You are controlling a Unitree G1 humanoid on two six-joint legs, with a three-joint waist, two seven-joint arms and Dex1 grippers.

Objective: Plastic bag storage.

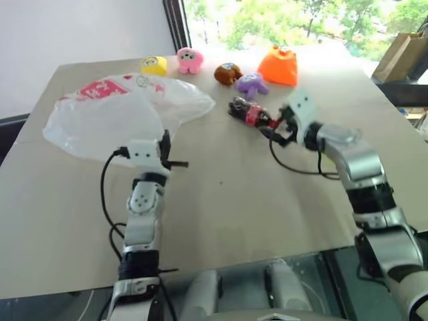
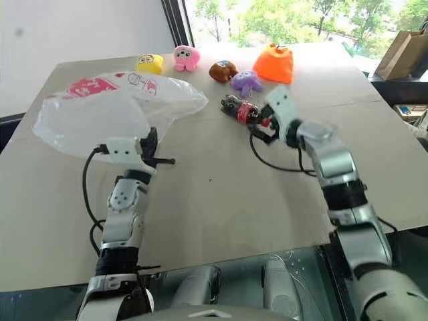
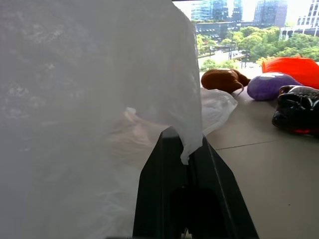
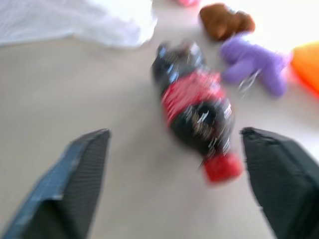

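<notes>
Left tool (image 1: pixel 175 162) is closed on an edge of the plastic bag (image 1: pixel 120 114) and holds it lifted over the far-left part of the desk (image 1: pixel 234 214). Right tool (image 4: pixel 177 184) has its jaws wide apart, just near a small dark cola bottle (image 1: pixel 247 112) with a red label, lying in the middle; it grips nothing. I think the bottle should go into the bag, so the left tool should present the mouth toward the right, and the right one should take the bottle across its body.
</notes>
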